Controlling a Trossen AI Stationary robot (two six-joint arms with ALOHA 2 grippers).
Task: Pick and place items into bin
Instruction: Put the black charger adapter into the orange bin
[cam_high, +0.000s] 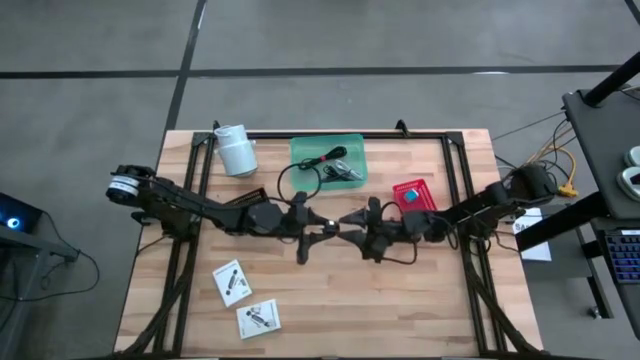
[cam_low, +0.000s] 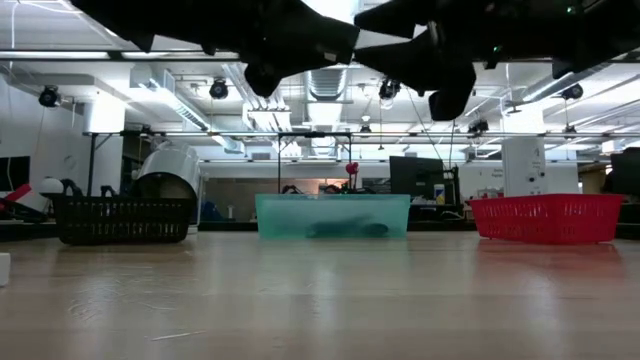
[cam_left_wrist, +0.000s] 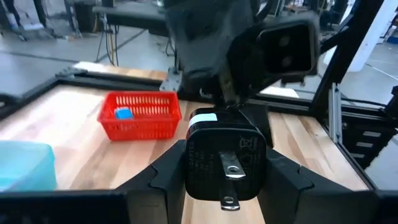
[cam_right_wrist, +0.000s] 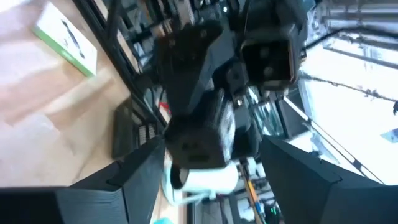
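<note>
Above the middle of the table, the left gripper (cam_high: 322, 222) and the right gripper (cam_high: 345, 222) meet tip to tip. The left fingers (cam_left_wrist: 163, 177) clamp a black plug adapter (cam_left_wrist: 224, 163); print on it is unreadable. The right fingers are parted. Two white packets (cam_high: 245, 300) lie near left; their black print is illegible. The green bin (cam_high: 328, 160), far centre, holds a black cable (cam_high: 318, 158).
</note>
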